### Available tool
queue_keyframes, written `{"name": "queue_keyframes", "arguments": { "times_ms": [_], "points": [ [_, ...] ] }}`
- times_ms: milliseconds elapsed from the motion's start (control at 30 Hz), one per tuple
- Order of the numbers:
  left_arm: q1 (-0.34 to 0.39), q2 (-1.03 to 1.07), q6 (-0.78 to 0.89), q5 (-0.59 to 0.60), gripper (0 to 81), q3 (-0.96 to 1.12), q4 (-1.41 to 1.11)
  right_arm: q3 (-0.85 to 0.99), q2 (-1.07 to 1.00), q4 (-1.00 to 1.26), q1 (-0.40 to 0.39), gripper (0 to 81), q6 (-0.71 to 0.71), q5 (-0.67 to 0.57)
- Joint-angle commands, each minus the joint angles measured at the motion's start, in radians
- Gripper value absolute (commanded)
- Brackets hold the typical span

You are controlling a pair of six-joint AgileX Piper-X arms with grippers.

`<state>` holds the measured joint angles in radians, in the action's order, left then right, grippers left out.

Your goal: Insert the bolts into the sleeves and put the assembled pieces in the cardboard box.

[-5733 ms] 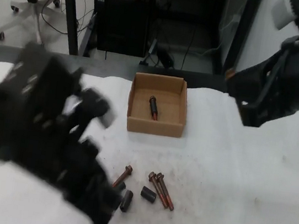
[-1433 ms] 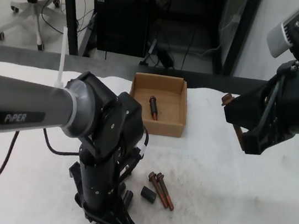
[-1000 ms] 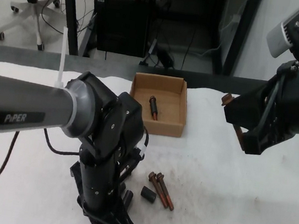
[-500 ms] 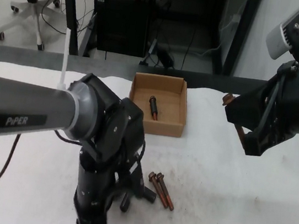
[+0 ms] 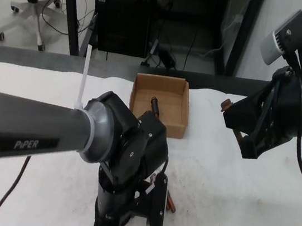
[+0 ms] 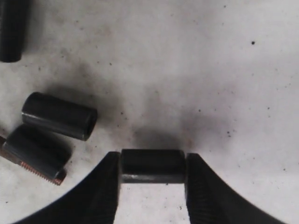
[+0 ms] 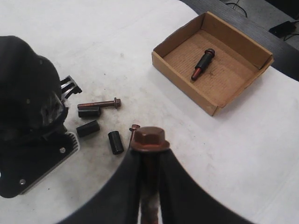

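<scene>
Sleeve (image 6: 152,165), down at the desk (image 6: 224,70), sits pinched end to end in the closed left fingers (image 6: 100,196), so they may cover its bore and block the bolt (image 7: 148,140) (clamped head-up in the right fingers (image 7: 122,196), well apart).

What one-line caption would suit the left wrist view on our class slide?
Left gripper shut on a black sleeve, other sleeves lying on the white cover beside it.

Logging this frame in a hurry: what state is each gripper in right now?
Left gripper: closed, holding a black sleeve by its two ends.
Right gripper: closed, holding a copper-coloured bolt by its shank.
</scene>
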<state>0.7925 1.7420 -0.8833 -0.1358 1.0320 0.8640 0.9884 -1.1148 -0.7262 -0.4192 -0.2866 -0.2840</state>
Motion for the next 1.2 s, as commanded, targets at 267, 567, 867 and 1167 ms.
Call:
{"name": "queue_keyframes", "arguments": {
  "times_ms": [267, 567, 867, 1167],
  "points": [
    [0.004, -0.012, 0.154, 0.127, 10.2, 0.008, 0.005, 0.004, 0.001, 0.005, 0.003, 0.8, -0.006, 0.001],
    [0.004, -0.012, 0.218, 0.114, 37.4, 0.008, 0.034, 0.004, 0.001, 0.005, 0.003, 0.8, -0.006, 0.001],
    [0.004, -0.012, 0.302, 0.100, 37.4, 0.008, 0.071, 0.004, 0.002, 0.005, 0.003, 0.8, -0.006, -0.003],
    [0.004, -0.015, 0.307, 0.153, 54.2, 0.008, 0.071, 0.004, 0.002, 0.005, 0.003, 0.8, -0.002, -0.002]
  ]
}}
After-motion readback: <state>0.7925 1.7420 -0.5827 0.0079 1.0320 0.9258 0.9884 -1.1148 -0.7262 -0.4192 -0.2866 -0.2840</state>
